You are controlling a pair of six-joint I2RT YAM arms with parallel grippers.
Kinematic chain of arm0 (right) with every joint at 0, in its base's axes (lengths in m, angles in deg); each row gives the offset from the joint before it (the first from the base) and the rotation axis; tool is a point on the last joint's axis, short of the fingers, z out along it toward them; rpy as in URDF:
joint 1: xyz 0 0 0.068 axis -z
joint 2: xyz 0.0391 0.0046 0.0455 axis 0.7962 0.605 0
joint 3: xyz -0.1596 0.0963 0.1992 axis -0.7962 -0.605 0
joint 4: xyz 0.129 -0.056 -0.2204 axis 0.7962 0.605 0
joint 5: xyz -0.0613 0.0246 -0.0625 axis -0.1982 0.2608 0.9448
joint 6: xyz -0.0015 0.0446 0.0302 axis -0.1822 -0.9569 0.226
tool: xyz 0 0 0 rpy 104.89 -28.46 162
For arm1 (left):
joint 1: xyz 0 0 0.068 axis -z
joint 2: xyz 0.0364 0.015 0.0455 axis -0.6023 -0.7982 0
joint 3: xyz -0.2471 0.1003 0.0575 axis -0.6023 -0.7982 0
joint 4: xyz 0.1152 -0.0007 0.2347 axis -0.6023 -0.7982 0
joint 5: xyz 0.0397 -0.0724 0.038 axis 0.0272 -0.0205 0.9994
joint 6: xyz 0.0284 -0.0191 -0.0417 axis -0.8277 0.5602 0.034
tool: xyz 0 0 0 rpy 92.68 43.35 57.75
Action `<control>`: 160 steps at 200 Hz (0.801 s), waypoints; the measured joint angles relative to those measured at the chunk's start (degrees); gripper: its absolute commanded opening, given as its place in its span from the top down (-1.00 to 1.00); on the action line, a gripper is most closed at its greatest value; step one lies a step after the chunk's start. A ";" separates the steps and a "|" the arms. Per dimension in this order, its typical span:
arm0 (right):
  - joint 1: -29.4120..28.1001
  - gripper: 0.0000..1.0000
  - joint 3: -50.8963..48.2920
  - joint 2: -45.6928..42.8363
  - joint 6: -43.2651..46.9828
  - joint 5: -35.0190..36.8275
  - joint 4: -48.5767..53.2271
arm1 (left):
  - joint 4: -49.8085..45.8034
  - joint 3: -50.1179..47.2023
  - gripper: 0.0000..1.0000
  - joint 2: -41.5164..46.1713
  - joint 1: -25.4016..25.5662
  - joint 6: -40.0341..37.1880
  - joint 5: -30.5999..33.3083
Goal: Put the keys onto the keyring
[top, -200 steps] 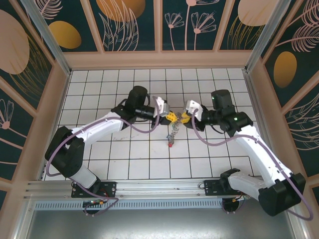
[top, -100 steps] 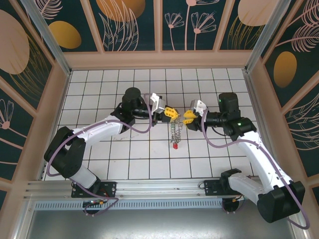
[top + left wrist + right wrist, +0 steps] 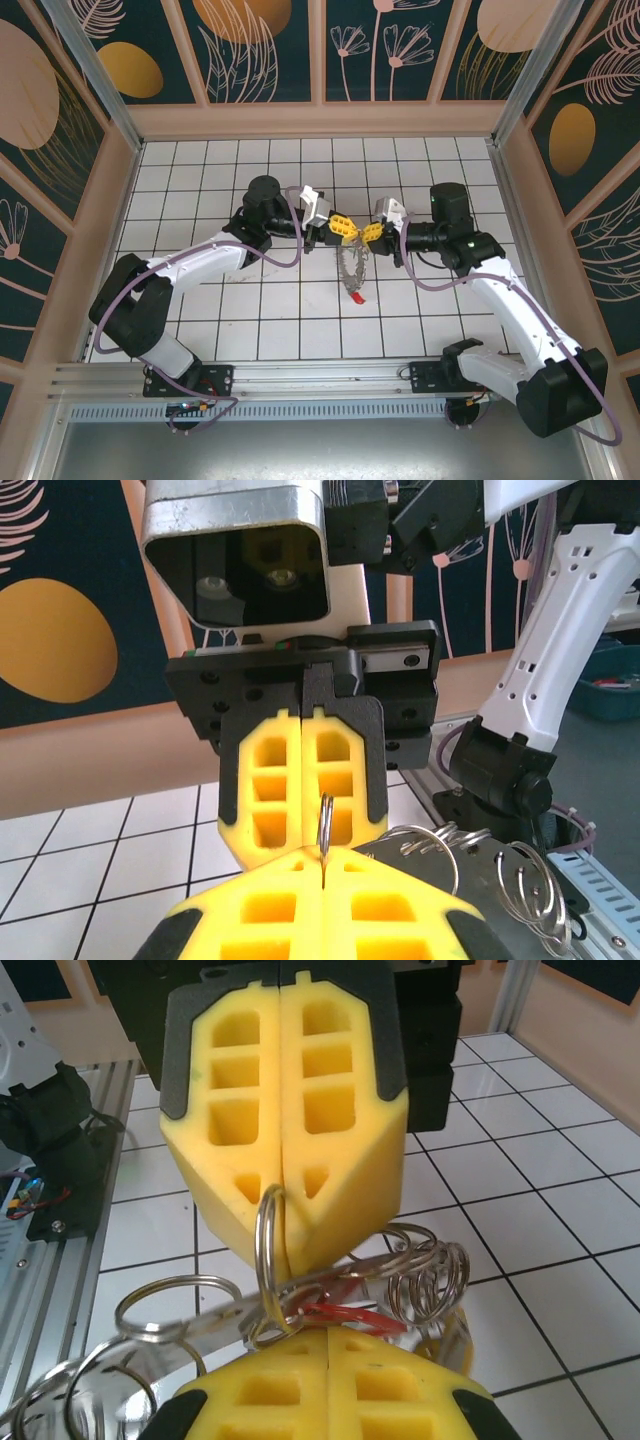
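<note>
Both grippers meet tip to tip above the middle of the tiled floor. My left gripper (image 3: 341,224) (image 3: 322,858) is shut on a thin wire loop (image 3: 325,825) of the keyring (image 3: 352,262), which hangs below it. The keyring's grey plate (image 3: 480,880) (image 3: 200,1325) carries several wire loops (image 3: 430,1275). My right gripper (image 3: 373,232) (image 3: 328,1338) is shut, its yellow pads pressed together. A key with a red tag (image 3: 345,1316) (image 3: 355,296) hangs well below its tips; I cannot see whether they pinch the keyring. In the right wrist view the left gripper (image 3: 288,1255) holds its loop edge-on.
White tiled floor (image 3: 250,310) surrounded by low beige walls (image 3: 320,118) with patterned panels. A metal rail (image 3: 330,375) runs along the near edge by the arm bases. Open floor lies left, right and in front of the hanging keyring.
My right gripper has closed its jaws and edged left until it meets the left gripper. My left gripper sits slightly higher in the view than a second ago, and the hanging keyring has swung a little.
</note>
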 measured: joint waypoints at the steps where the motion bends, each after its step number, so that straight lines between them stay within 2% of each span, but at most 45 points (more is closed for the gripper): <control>1: -0.09 0.98 0.00 0.07 -0.02 0.00 -0.07 | 0.07 0.00 1.00 -0.02 0.00 0.04 0.00; 39: -2.86 1.00 0.00 1.66 -0.85 0.09 -0.63 | 4.11 -0.02 1.00 -0.74 0.28 2.21 0.42; 70: -2.45 0.89 -0.13 1.14 -1.01 0.63 -0.66 | 7.67 -1.11 1.00 -0.79 0.76 3.67 1.36; 81: -1.31 0.83 -0.31 0.42 -1.01 0.72 -0.55 | 8.39 -1.62 1.00 -0.79 0.81 4.07 1.53; 94: 0.26 0.60 -0.42 -0.92 -0.83 1.14 -0.48 | 8.79 -1.99 1.00 -0.79 0.81 4.44 1.55; 112: 1.97 0.45 -0.42 -3.04 -0.52 1.92 -0.17 | 9.09 -2.38 1.00 -0.79 0.85 4.68 1.51; 129: 2.49 0.37 -0.42 -4.39 0.13 2.12 0.26 | 9.09 -2.45 1.00 -0.79 0.87 4.63 1.36; 160: 2.47 0.35 -0.44 -4.76 0.72 1.46 1.40 | 8.22 -2.47 1.00 -0.76 0.87 4.61 1.33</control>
